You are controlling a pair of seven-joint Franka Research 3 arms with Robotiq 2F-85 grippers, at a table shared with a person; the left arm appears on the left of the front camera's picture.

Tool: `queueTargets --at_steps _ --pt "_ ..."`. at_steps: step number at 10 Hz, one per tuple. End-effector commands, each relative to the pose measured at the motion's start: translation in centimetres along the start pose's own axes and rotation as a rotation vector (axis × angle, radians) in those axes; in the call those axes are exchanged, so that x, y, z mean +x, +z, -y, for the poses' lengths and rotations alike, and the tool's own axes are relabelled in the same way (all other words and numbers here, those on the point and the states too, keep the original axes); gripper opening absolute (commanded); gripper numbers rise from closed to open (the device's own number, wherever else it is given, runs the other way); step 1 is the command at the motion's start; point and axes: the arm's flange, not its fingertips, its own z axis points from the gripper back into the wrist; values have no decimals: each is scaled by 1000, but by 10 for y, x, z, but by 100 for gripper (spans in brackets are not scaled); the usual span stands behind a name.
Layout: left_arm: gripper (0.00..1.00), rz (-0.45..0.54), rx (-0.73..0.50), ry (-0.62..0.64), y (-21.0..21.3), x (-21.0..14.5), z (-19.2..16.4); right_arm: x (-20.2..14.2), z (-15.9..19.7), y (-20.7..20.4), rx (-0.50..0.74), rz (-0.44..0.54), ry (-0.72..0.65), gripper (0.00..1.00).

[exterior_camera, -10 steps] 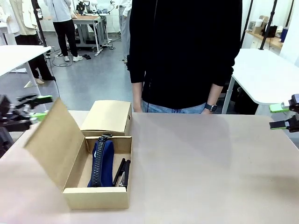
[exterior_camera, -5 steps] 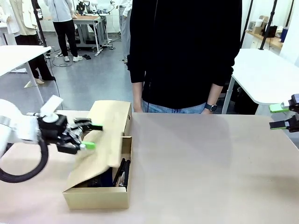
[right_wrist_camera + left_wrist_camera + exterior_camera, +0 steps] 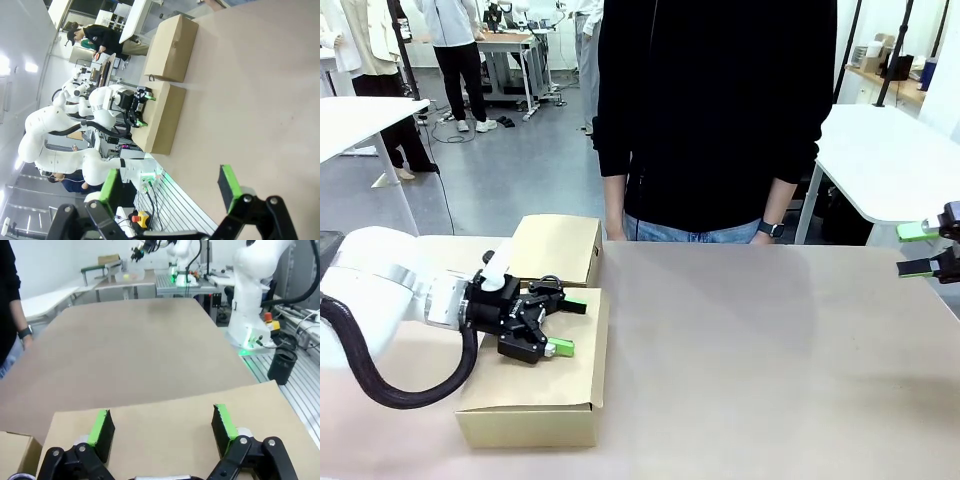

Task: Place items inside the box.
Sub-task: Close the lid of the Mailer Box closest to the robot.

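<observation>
Front view: open, empty left gripper (image 3: pixel 556 326) rests on the long tan cardboard box's flap lid (image 3: pixel 545 375); it should press evenly downward; right gripper (image 3: pixel 923 250) open, empty.

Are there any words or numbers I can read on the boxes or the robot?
None can be read.
Long tan box, lid shut under the open left gripper: plain cardboard, no print.
Smaller tan box: plain too.
Right gripper, open: no lettering.
</observation>
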Motion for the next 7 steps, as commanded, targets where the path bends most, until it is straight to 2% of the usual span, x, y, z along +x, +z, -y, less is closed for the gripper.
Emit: queueTargets --at_steps 1,3,4,6,7 --pt "100 -25 60 -38 6 -5 161 2 -4 2 11 8 -14 100" --pt "100 16 68 -4 17 7 160 2 -4 2 11 8 -14 100" --pt "100 85 74 41 31 25 159 2 -4 2 11 8 -14 100" --pt "100 230 133 160 82 76 166 2 -4 2 11 8 -14 100" --pt "100 261 118 252 110 94 169 2 -4 2 11 8 -14 100"
